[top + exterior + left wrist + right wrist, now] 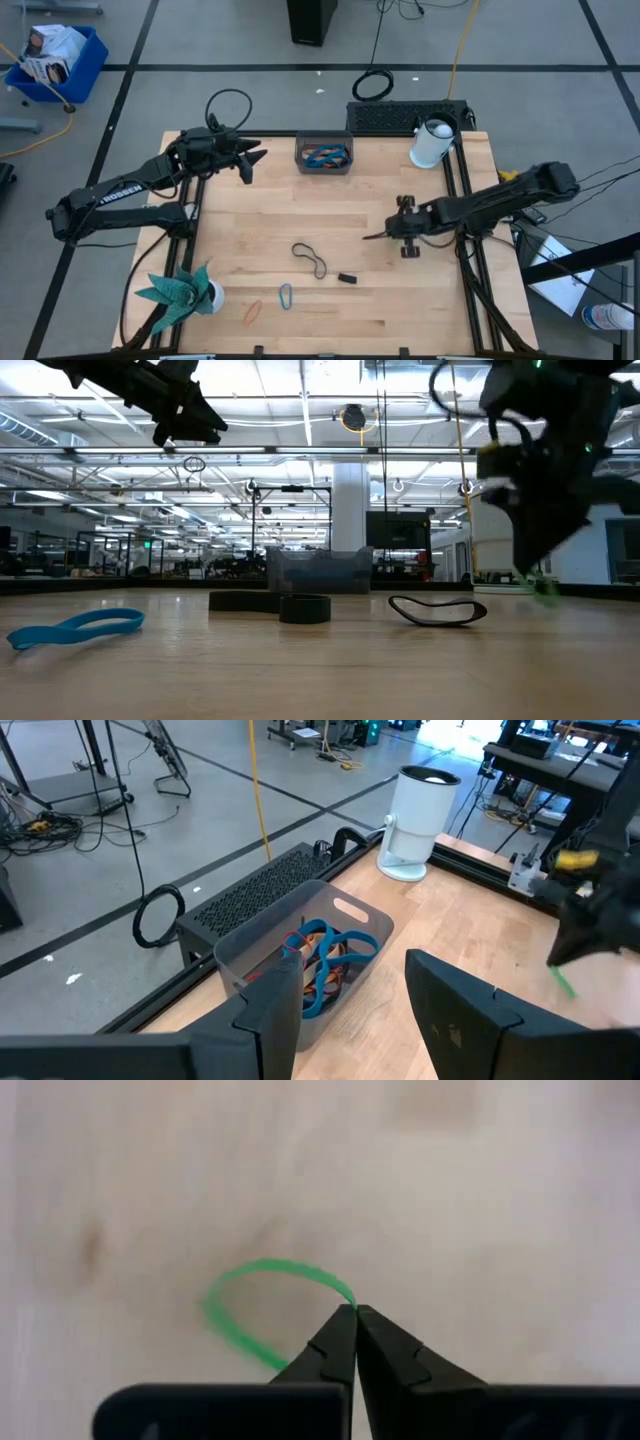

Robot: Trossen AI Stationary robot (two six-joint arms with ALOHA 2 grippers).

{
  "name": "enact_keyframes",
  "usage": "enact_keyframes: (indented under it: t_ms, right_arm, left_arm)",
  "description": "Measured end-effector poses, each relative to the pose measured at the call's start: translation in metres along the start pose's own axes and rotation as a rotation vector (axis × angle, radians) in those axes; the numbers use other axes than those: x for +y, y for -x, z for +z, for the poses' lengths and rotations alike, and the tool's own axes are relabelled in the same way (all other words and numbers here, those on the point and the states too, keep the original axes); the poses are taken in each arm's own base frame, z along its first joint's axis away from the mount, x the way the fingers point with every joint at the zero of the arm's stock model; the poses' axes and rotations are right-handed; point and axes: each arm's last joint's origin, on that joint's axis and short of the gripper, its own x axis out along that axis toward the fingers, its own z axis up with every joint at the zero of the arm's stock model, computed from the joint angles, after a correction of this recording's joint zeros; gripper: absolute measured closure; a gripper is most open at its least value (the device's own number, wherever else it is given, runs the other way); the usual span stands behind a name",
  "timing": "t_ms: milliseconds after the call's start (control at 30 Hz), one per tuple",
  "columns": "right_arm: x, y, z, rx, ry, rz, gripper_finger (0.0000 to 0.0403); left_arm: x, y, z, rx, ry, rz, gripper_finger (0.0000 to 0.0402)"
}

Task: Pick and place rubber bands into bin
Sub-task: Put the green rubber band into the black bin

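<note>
Pinching a thin green rubber loop (262, 1285) between closed right gripper (354, 1312) tips, lifted over the table's right side for carrying to the small dark grey plastic bin (324, 166) at the far edge. Waiting left of it, left gripper (251, 158), fingers parted, empty.

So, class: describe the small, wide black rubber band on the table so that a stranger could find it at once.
Start at the wooden table and go to its front half, the side away from the bin. There a black rubber band lies in a loose loop; the wide band sits just beside it, toward the right arm's side. From above it looks short and rectangular, while the things around it are thin floppy loops.
</note>
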Motion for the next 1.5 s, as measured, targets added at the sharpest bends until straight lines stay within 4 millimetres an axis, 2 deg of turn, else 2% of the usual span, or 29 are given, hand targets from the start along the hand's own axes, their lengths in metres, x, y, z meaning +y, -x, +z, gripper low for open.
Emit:
enact_keyframes:
  t_ms: [100,367,667,767,867,1000,1133,1367,1500]
  right_arm:
    - [-0.01,0.018,0.002,-0.125,-0.099,-0.07,0.0402]
    - [-0.035,0.075,0.015,-0.638,-0.313,-0.135,0.0403]
    - [-0.055,0.141,0.034,-1.224,-0.218,-0.453,0.0403]
    - [-0.063,0.158,0.038,-1.361,-0.172,-0.601,0.0403]
    - [-0.073,0.168,0.04,-1.457,-0.201,-0.719,0.0403]
    - [-0.089,0.175,0.045,-1.438,-0.247,-0.776,0.0403]
    - [-0.106,0.18,0.059,-1.334,-0.281,-0.777,0.0403]
    - [-0.136,0.183,0.099,-1.104,-0.247,-0.789,0.0403]
    - [-0.156,0.175,0.123,-1.003,-0.206,-0.718,0.0403]
  left_arm:
    - [0.0,0.0,0.0,0.0,0.0,0.0,0.0217]
    - [0.0,0.0,0.0,-0.001,-0.001,0.0,0.0217]
    - [0.0,0.0,0.0,-0.001,-0.001,0.0,0.0217]
    - [0.0,0.0,0.0,-0.001,-0.002,0.0,0.0217]
    - [0.0,0.0,0.0,-0.001,-0.002,0.0,0.0217]
    - [0.0,0.0,0.0,-0.001,-0.002,0.0,0.0217]
    - [0.0,0.0,0.0,-0.001,-0.006,0.0,0.0217]
    - [0.0,0.0,0.0,-0.001,-0.006,0.0,0.0217]
    - [0.0,0.0,0.0,-0.001,-0.006,0.0,0.0217]
